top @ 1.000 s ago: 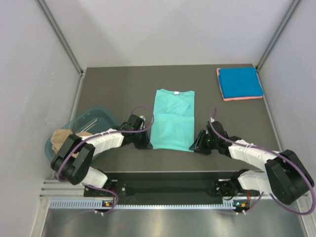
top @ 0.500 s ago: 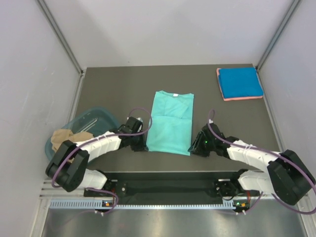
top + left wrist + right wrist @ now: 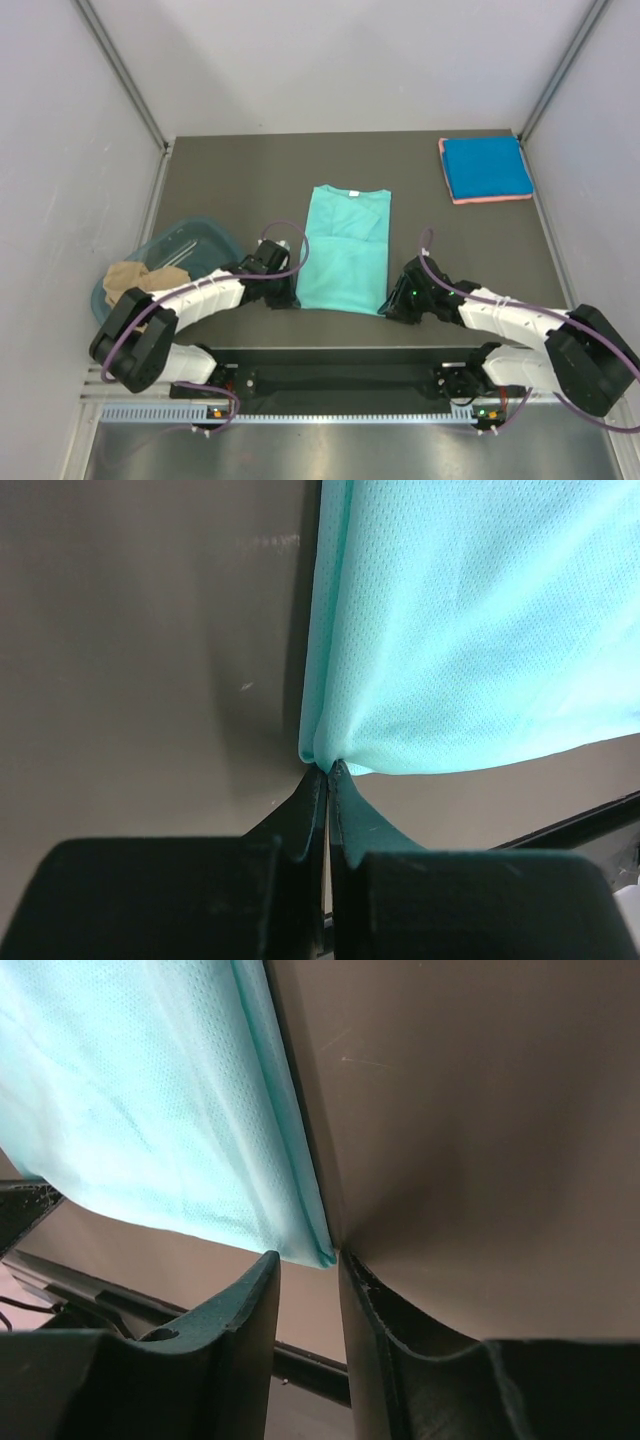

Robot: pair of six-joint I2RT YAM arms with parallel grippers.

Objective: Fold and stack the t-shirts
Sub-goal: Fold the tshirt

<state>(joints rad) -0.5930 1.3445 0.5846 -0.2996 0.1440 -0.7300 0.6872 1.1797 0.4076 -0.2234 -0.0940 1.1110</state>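
Observation:
A teal-green t-shirt (image 3: 342, 250), folded into a long strip, lies flat at the table's middle with its neck at the far end. My left gripper (image 3: 290, 297) is shut on its near left corner; in the left wrist view the fingertips (image 3: 328, 768) pinch the teal-green cloth (image 3: 470, 630). My right gripper (image 3: 390, 303) sits at the near right corner. In the right wrist view it (image 3: 308, 1257) is open with a narrow gap, and the tip of the teal-green cloth (image 3: 170, 1110) lies right at the fingertips. A folded bright blue t-shirt (image 3: 485, 165) lies on a pink one (image 3: 492, 199) at the back right.
A translucent teal tub (image 3: 195, 240) stands at the left edge of the table, with a tan t-shirt (image 3: 130, 280) hanging over its near rim. The table's near edge and the arm rail run just in front of both grippers. Grey walls close in both sides.
Both grippers have moved a little toward the near edge, and the right one is still at the shirt's corner. The teal-green shirt has slid slightly nearer and to the left.

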